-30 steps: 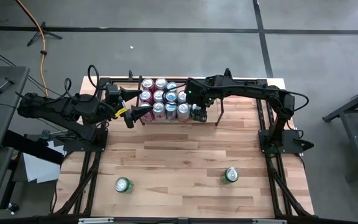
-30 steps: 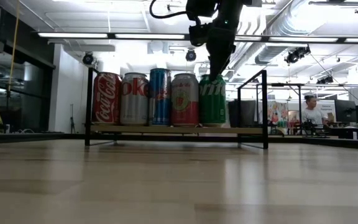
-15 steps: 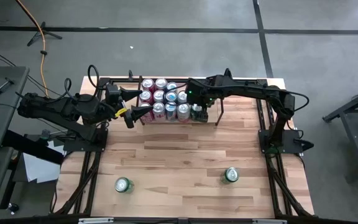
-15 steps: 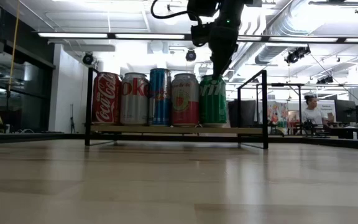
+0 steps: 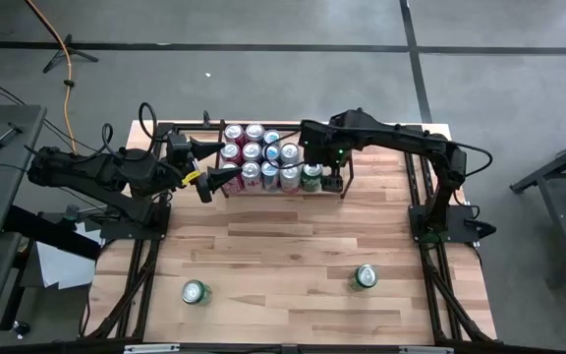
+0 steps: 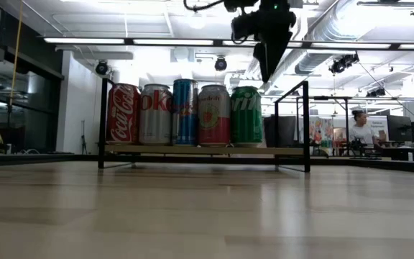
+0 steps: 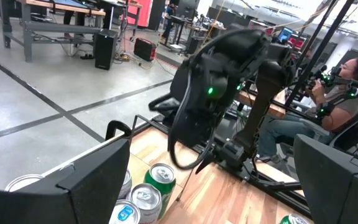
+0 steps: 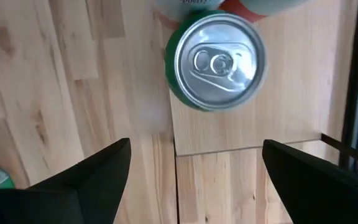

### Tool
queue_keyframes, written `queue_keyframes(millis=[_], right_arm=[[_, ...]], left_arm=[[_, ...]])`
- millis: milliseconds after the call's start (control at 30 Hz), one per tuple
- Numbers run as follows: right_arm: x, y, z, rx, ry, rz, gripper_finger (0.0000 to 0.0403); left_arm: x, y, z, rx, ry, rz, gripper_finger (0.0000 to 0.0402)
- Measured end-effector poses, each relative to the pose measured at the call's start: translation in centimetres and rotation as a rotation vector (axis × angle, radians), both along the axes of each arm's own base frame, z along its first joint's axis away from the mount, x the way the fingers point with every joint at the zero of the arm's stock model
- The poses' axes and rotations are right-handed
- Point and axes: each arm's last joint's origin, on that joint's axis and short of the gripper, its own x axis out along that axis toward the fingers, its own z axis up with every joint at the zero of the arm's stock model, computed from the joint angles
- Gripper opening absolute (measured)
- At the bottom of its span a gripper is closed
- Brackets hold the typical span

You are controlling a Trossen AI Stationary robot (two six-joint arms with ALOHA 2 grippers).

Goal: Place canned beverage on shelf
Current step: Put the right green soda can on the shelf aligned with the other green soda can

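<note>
The shelf, a low black rod rack on a light wood base, stands at the table's far middle and holds several upright cans. The green can stands upright on its base at the right end of the front row. It shows top up in the right wrist view. My right gripper hangs open above and just right of that can, pointing down, nothing between its fingers. My left gripper waits open at the shelf's left end.
Two loose green cans stand on the near half of the table, one at the left and one at the right. The shelf's right end post rises beside my right gripper. Black frame rails edge the table. A person sits in the room beyond.
My right gripper has risen off the top of the green can and shifted a little toward the table's right edge, leaving the can uncovered. The can stays upright at the right end of the shelf's front row.
</note>
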Motion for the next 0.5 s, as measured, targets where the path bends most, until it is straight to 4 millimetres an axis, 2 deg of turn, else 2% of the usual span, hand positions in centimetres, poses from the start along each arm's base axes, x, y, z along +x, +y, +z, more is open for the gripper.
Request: queue_keyframes(millis=[267, 400, 500], right_arm=[[-1.1, 0.5, 3.7, 0.046, -0.075, -0.072, 0.0348], [-3.0, 1.4, 6.0, 0.068, -0.197, -0.059, 0.0348], [-5.0, 1.9, 7.5, 0.059, -0.306, -0.097, 0.0348]], left_arm=[[0.1, -0.2, 0.0, 0.021, 0.016, -0.074, 0.0365], [0.1, -0.7, 0.0, 0.065, 0.035, -0.131, 0.0365], [0.3, -1.1, -0.9, 0.109, 0.029, -0.133, 0.0365]])
